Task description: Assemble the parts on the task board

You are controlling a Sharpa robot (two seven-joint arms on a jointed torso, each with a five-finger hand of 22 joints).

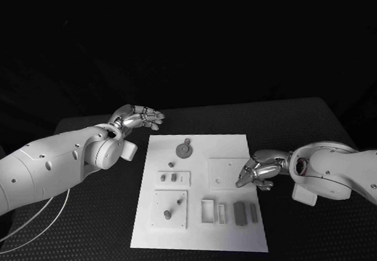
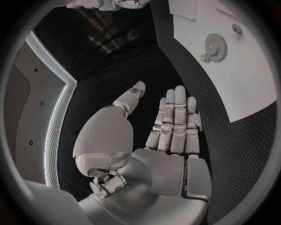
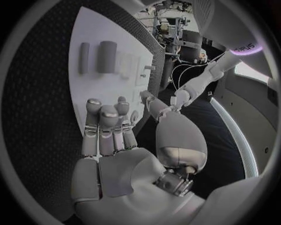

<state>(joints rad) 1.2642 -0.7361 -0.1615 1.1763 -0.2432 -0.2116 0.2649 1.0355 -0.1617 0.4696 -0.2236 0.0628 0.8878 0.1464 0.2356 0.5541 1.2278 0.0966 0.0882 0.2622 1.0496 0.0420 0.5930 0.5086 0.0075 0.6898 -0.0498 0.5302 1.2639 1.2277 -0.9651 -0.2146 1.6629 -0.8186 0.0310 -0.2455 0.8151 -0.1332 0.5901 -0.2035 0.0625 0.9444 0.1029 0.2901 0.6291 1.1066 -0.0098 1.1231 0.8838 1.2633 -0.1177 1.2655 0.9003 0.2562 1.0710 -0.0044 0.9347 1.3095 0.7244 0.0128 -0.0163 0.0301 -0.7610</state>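
The left hand (image 1: 138, 118) hangs over the black table (image 1: 309, 122) just beyond the far left corner of the task board (image 1: 229, 146), its fingers loosely spread and grasping nothing; in the left wrist view the same hand (image 2: 166, 136) shows a flat palm with the fingers straight and close together, thumb held apart. The right hand (image 1: 259, 170) sits at the board's right edge, about halfway along it, fingers bent downward toward the white surface; from the right wrist view this hand (image 3: 111, 140) is likewise free of any load, its fingers partly curled above the board (image 3: 88, 89) and thumb standing off. Both hands are silvery metal, segmented, on smooth white arm shells. The table has a dimpled, woven-looking texture. The board is a flat, matte white rectangle lying in the middle of the table, with raised square plates and shallow slots. On it sit a round grey gear (image 1: 185, 150) near the far end and two dark rectangular blocks (image 1: 240, 213) lying flat near the nearer right corner.
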